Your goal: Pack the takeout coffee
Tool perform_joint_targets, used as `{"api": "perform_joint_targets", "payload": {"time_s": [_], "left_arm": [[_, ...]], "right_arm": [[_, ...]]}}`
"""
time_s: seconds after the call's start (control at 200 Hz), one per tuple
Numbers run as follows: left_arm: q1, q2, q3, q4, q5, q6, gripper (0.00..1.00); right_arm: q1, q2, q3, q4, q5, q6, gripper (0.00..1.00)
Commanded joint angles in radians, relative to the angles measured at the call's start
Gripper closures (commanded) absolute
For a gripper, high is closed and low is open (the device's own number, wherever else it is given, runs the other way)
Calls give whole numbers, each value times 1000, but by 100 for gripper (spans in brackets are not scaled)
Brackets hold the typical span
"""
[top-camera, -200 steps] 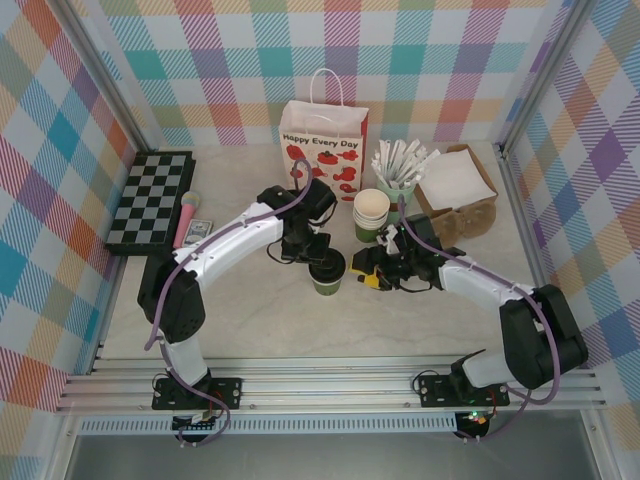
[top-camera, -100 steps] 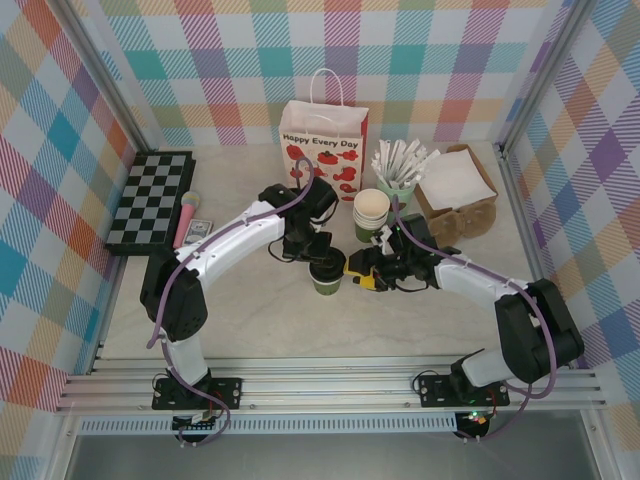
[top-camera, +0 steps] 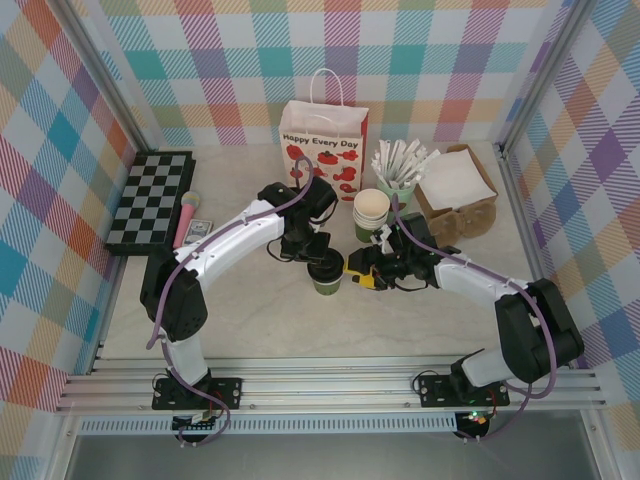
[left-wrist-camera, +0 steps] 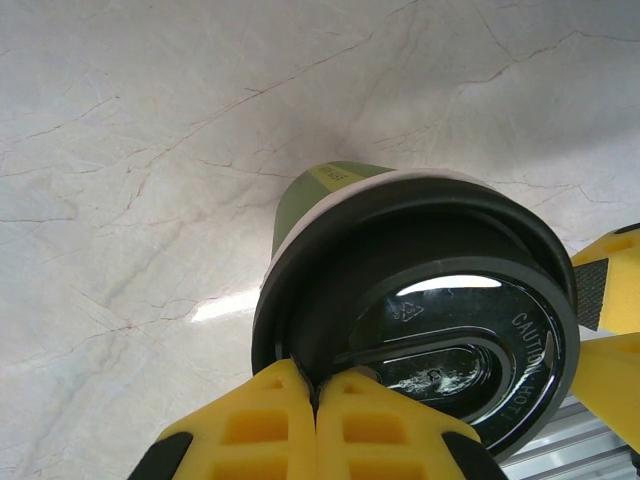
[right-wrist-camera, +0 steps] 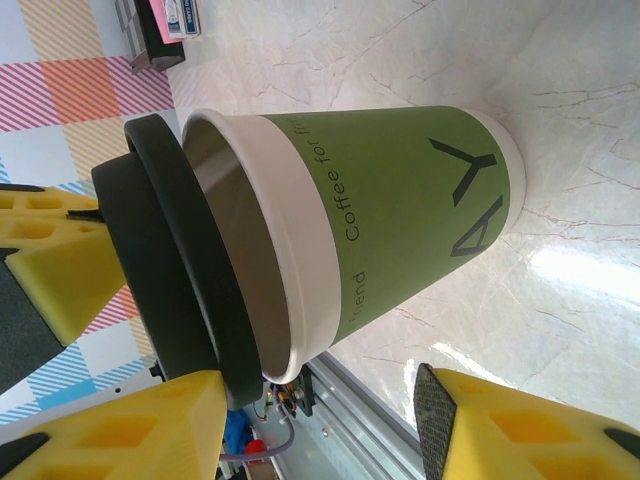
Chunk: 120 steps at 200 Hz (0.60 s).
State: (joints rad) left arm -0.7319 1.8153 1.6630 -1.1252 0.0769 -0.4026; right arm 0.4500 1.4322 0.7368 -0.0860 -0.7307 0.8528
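Left hand (left-wrist-camera: 314, 400), fingers shut together, pressed on the black lid (left-wrist-camera: 430, 330) of the coffee cup (right-wrist-camera: 400, 230) at mid-worktop (top-camera: 260, 310). Right hand (top-camera: 362, 272), half wide, straddled the cup unclamped. Lid sat askew; level downward pressure advised, cup steadied, before bagging.

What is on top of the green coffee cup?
A black lid, tilted, one edge lifted off the cup; the shut left gripper touches it. Whatever is inside is covered.

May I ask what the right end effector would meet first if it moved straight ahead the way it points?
Most likely the takeout coffee: its green wall sits straight ahead, between the open fingers of the right end effector.
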Motion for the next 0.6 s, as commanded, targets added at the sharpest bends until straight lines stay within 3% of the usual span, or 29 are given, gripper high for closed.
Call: {"api": "perform_joint_targets", "payload": {"time_s": [0.0,0.595], "left_arm": [[-13,-7,-8,-9,5,8,100],[-13,38,-14,5,21,15,100]], "right_arm": [[8,13,32,29,-7,-1,46],[15,35,42,24,4,2,45]]}}
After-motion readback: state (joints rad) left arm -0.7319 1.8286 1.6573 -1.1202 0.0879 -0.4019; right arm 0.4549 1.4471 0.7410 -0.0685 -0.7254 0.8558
